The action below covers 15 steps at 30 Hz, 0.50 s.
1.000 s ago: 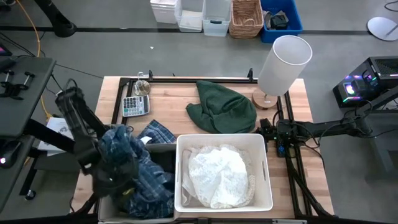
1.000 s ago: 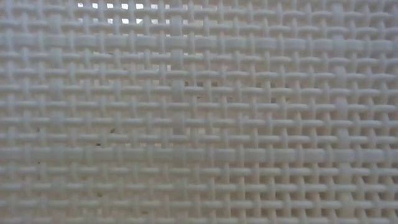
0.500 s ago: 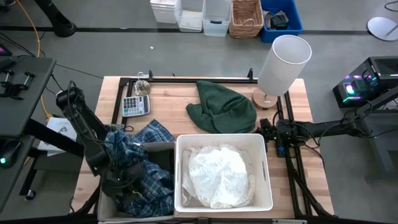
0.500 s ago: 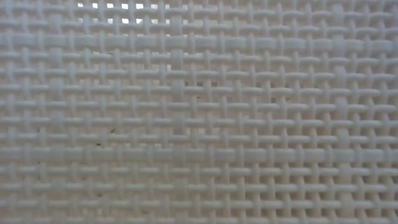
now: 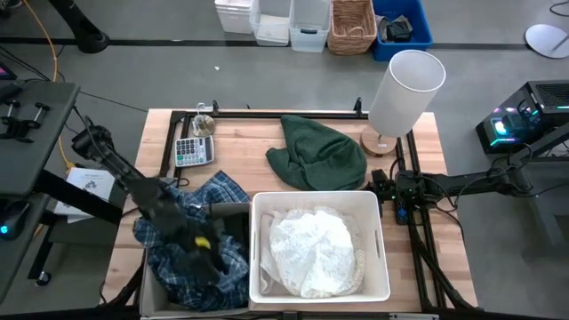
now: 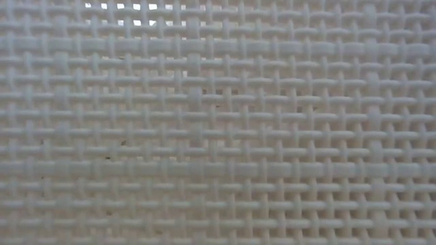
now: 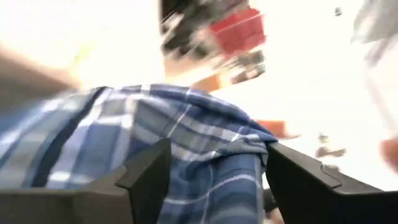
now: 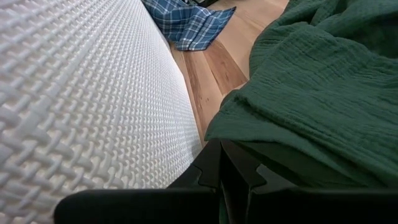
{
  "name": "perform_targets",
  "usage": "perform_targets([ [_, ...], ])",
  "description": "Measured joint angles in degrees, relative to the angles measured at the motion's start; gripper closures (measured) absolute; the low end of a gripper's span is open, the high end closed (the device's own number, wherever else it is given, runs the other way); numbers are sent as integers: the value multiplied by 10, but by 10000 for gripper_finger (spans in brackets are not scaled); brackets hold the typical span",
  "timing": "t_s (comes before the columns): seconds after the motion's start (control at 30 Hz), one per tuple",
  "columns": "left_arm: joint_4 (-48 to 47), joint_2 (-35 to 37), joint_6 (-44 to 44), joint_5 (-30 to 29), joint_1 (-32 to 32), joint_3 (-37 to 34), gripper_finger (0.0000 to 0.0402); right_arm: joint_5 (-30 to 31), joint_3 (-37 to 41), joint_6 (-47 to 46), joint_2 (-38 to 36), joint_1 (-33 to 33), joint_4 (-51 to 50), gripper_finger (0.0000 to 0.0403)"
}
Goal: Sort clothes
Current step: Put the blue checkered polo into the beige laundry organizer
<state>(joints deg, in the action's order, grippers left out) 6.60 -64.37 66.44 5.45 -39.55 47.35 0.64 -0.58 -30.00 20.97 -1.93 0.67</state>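
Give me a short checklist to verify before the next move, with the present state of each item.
1. Plaid shirt fully inside the left bin: not ok; part of it lies on the table.
2. Left end effector released the plaid shirt: not ok; the cloth sits between its open fingers.
3. White clothes contained in the white bin: ok.
4. Green garment sorted: not ok; it lies on the table behind the white bin.
5. Right end effector ready: ok; shut, low beside the green garment.
6. Low view usable: not ok; woven mesh fills it.
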Motion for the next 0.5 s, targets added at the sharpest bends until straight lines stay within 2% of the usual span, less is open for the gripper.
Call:
perform_targets([
  [0.1, 6, 48, -17, 1, 23, 0, 157, 0, 0, 0, 0, 0, 0, 402],
  [0.2, -49, 102, -19, -22, 37, 0, 157, 0, 0, 0, 0, 0, 0, 402],
  [0.3, -164, 134, 32, -50, 31, 0, 159, 0, 0, 0, 0, 0, 0, 402],
  [0.4, -289, 135, 78, -40, 4, 6, 160, 0, 0, 0, 0, 0, 0, 402],
  [0.5, -417, 114, 83, -29, -24, 56, 160, 0, 0, 0, 0, 0, 0, 402],
])
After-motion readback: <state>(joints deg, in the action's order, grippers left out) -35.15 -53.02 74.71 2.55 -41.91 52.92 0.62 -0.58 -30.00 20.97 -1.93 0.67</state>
